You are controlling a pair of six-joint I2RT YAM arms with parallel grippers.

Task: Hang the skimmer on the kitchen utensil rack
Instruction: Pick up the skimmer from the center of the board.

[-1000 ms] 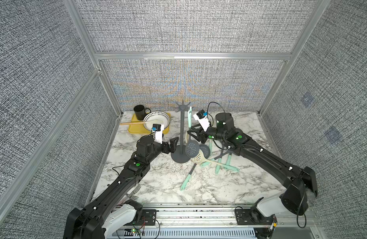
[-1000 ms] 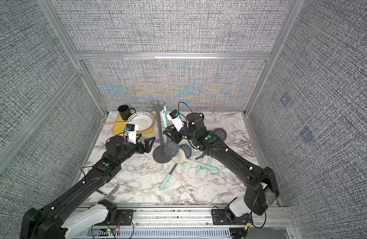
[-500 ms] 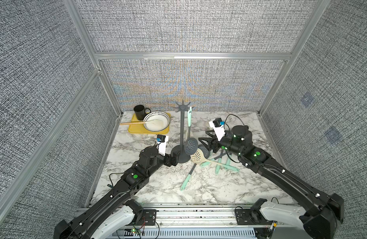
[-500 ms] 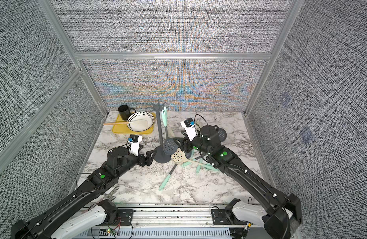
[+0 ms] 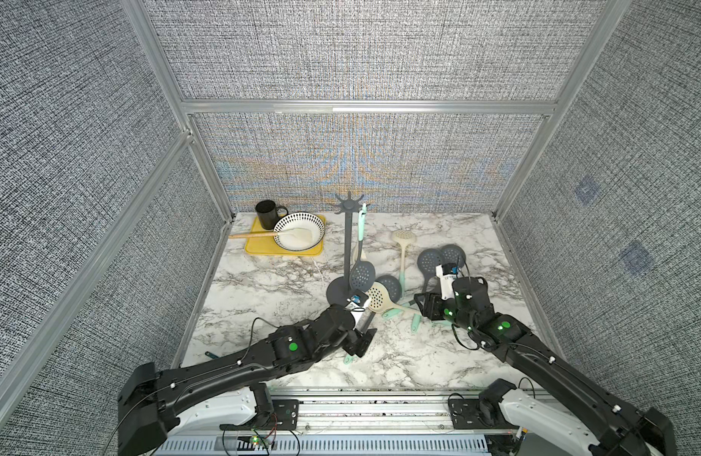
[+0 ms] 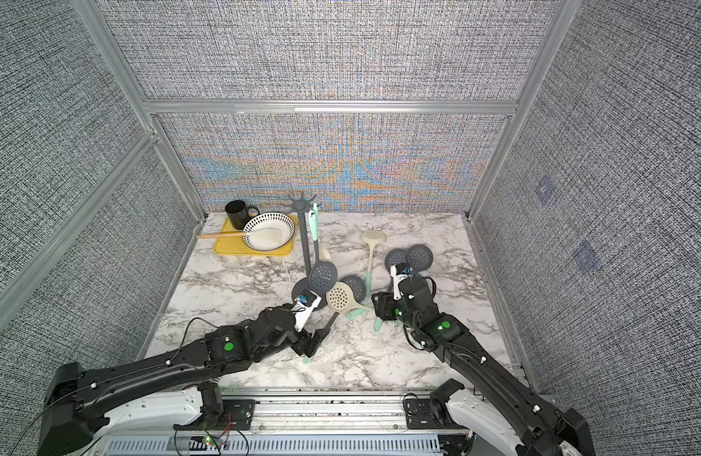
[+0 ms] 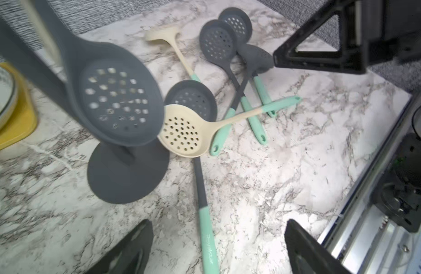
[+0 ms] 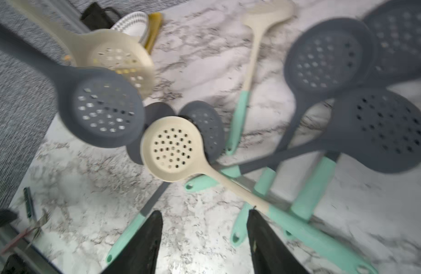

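A grey skimmer [image 5: 362, 272] hangs on the rack [image 5: 348, 244]. Near its base, left gripper [image 7: 217, 225] and right gripper [image 8: 204, 213] gape, empty.

Top views overlook everything; close wrist views share the rack [image 7: 128, 175]

Left pincer [image 7: 217, 225]; right pincer [image 8: 204, 213]; both back
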